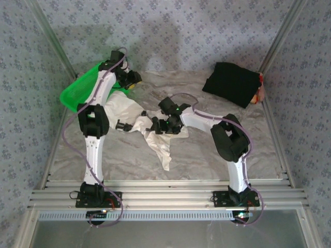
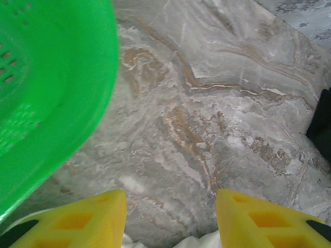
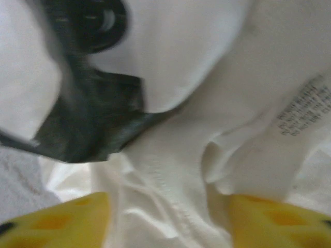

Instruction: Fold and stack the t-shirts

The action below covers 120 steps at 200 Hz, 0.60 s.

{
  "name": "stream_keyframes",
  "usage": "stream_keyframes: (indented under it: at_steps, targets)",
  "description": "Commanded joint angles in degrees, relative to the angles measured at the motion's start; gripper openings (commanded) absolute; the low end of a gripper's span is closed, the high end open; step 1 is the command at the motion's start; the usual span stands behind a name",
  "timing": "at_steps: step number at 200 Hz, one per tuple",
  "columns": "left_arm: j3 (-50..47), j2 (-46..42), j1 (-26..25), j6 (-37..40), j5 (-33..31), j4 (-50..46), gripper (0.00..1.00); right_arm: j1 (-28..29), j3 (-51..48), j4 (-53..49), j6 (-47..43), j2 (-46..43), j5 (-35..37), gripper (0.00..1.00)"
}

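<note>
**A:** What's on the table [image 1: 207,155]?

**B:** The white shirt [image 1: 155,135] lies crumpled mid-table, partly under the right arm. The black shirt [image 1: 231,83] is folded at the far right, and the basket [image 1: 77,92] is far left.

**A:** Grippers?

**B:** The left gripper [image 2: 170,206] is partly open over bare marble beside the basket. The right gripper [image 3: 168,206] has its fingers apart, close over white cloth. Its wrist view catches a printed label [image 3: 305,111], too small to see from above.

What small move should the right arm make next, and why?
Probably lower a little and close the right fingers on the white shirt. They stand open above its bunched cloth, beside the printed label. The shirt lies crumpled mid-table, not yet folded; the black shirt lies folded at the far right.
</note>
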Motion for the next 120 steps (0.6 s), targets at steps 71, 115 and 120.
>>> stream_keyframes:
  at_steps: [71, 115, 120]
  targets:
    - [11.5, 8.7, 3.1, 3.3, -14.1, -9.2, 0.52, -3.2, -7.4, -2.9, 1.5, -11.9, 5.5, 0.02]
    - [11.7, 8.4, 5.1, 3.9, -17.8, -10.5, 0.52, -5.8, -10.5, -4.5, 1.6, -19.0, 6.8, 0.00]
    - [11.6, 8.3, 5.2, 4.0, -18.4, -10.5, 0.52, -6.1, -10.8, -4.7, 1.6, -19.5, 7.1, 0.00]
